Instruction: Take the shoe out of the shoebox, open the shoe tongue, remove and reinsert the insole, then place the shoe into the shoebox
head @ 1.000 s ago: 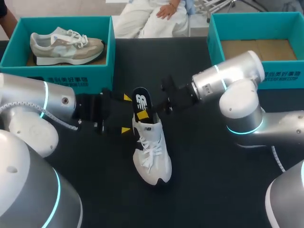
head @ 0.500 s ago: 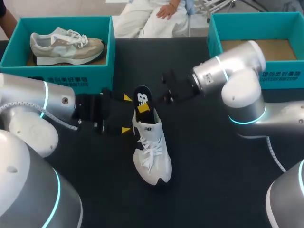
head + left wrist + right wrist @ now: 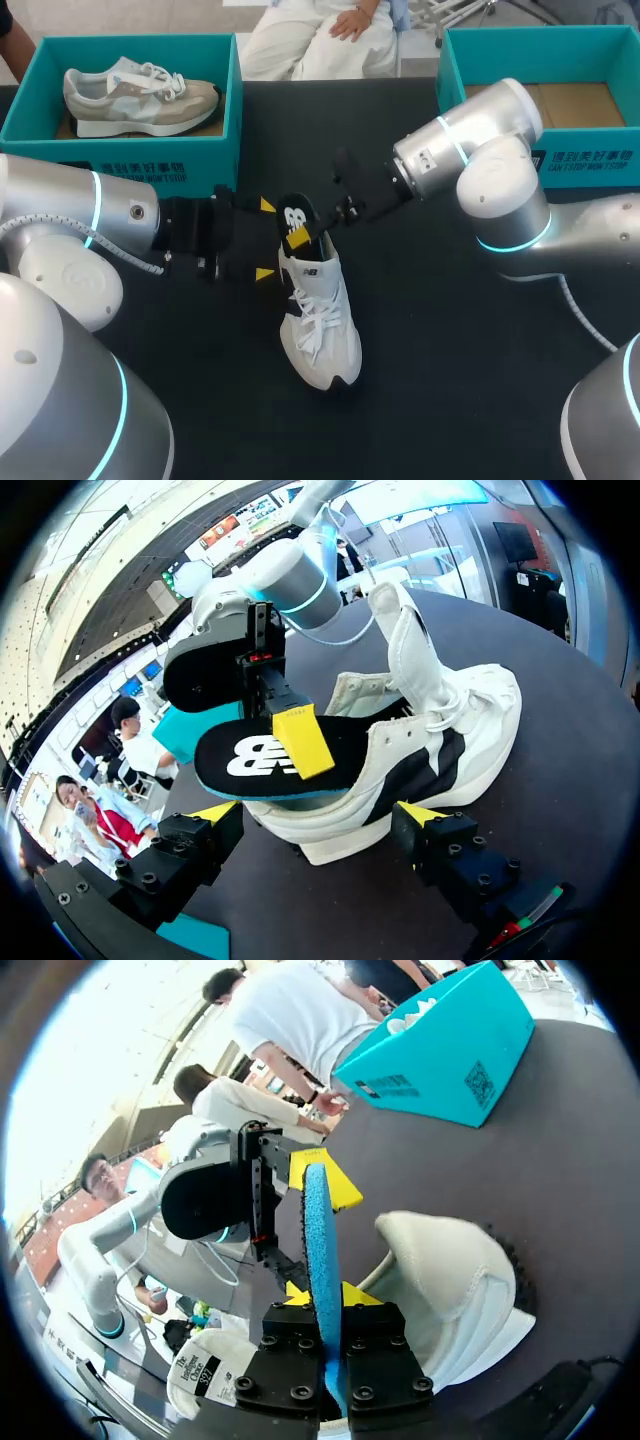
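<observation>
Centrally on the black table (image 3: 450, 380), white shoe (image 3: 318, 320) resting sole-down, tongue raised, black insole (image 3: 296, 214) sticking half out of its heel, right gripper (image 3: 297, 237) pinching that insole, left gripper (image 3: 265, 240) spread wide to the left of the heel

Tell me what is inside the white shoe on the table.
A black insole, its heel end sticking out, pinched by the right gripper. The white shoe covers its front part, and the toe space cannot be seen.
</observation>
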You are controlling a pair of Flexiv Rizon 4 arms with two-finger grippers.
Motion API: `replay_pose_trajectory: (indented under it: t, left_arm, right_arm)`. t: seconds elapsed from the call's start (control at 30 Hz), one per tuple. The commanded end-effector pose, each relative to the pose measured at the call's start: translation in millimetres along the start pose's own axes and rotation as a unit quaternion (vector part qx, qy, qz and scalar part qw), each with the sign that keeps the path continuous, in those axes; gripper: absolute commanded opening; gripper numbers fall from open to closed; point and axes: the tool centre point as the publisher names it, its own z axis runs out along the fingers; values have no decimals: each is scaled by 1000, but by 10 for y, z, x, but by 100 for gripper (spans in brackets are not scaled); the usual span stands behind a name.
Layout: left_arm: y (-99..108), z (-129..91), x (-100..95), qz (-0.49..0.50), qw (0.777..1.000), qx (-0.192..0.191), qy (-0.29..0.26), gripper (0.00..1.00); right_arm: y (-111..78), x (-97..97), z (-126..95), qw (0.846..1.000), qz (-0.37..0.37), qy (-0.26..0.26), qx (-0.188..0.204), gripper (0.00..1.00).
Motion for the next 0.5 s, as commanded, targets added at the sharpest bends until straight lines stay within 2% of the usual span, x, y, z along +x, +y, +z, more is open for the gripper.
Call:
replay_pose_trajectory:
  t: [0.03,0.2,0.33,0.4,0.5]
  left_arm:
    - [-9,2,2,0,1000,-2,1,100]
    - [-9,2,2,0,1000,-2,1,100]
    - [-9,2,2,0,1000,-2,1,100]
    - [-9,2,2,0,1000,-2,1,100]
    - [-9,2,2,0,1000,-2,1,100]
  right_arm:
    - [-152,61,48,1000,10,-8,-7,0]
    - [-211,67,49,1000,22,-16,2,0]
    - [-136,109,11,1000,12,-26,0,0]
    - [-90,129,-5,1000,6,-29,-1,23]
    - [-34,145,-40,999,-3,-38,2,24]
